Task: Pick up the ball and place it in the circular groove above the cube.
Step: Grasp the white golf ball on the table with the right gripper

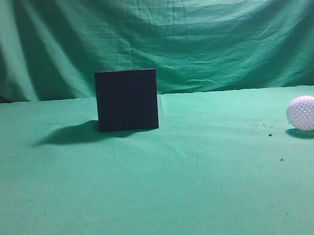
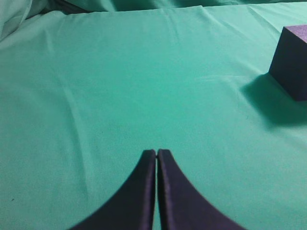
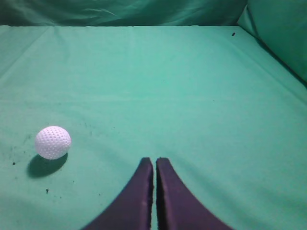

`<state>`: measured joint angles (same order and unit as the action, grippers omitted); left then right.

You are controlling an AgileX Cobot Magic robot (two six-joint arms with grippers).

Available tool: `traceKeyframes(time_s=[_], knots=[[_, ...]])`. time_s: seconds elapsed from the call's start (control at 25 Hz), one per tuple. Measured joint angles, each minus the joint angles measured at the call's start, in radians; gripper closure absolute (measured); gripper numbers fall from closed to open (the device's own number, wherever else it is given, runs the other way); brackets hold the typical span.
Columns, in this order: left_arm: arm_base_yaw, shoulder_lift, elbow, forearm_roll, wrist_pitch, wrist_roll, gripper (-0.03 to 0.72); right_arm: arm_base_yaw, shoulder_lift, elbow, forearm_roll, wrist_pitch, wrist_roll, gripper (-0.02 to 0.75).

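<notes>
Exterior view: the ball (image 1: pixel 306 113) sits untouched on the counter (image 1: pixel 204 189), well right of the cube (image 1: pixel 126 100). Both grippers, left (image 2: pixel 157 152) and right (image 3: pixel 154 160), have clenched, empty jaws. Picking and placing both remain.

Cube and ball at rest on the green cloth, well apart.

The cube (image 1: pixel 126 100) is matte black with flat faces and sharp edges, standing upright left of centre in the exterior view, its top face not visible there; the left wrist view shows one corner of it at the right edge. The ball (image 1: pixel 306 113), white and dimpled, lies far to the right, untouched.
</notes>
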<state>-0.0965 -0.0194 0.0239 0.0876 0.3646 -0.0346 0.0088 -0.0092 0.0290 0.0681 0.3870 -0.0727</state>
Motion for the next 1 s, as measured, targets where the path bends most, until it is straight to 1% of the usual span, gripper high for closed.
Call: traceKeyframes(time_s=[0.2,0.28,0.32,0.44,0.48,0.6,0.72,0.84,0.96,1.0], knots=[[0.000,0.000,0.000,0.000,0.000,0.000,0.688,0.000,0.000,0.000,-0.002,-0.005,0.000,0.738],[0.000,0.000,0.000,0.000,0.000,0.000,0.688,0.000,0.000,0.000,0.015,-0.049,0.004,0.738],[0.000,0.000,0.000,0.000,0.000,0.000,0.688,0.000,0.000,0.000,0.054,-0.100,0.014,0.738],[0.000,0.000,0.000,0.000,0.000,0.000,0.688,0.000,0.000,0.000,0.232,-0.277,0.044,0.738],[0.000,0.000,0.000,0.000,0.000,0.000,0.688,0.000,0.000,0.000,0.274,-0.324,0.047,0.738],[0.000,0.000,0.000,0.000,0.000,0.000,0.688,0.000,0.000,0.000,0.322,-0.396,0.051,0.738],[0.000,0.000,0.000,0.000,0.000,0.000,0.688,0.000,0.000,-0.009,0.330,-0.387,0.051,0.738],[0.000,0.000,0.000,0.000,0.000,0.000,0.688,0.000,0.000,-0.070,0.334,-0.358,0.043,0.738],[0.000,0.000,0.000,0.000,0.000,0.000,0.688,0.000,0.042,-0.160,0.332,-0.275,0.000,0.738],[0.000,0.000,0.000,0.000,0.000,0.000,0.688,0.000,0.075,-0.194,0.332,-0.224,-0.010,0.738]])
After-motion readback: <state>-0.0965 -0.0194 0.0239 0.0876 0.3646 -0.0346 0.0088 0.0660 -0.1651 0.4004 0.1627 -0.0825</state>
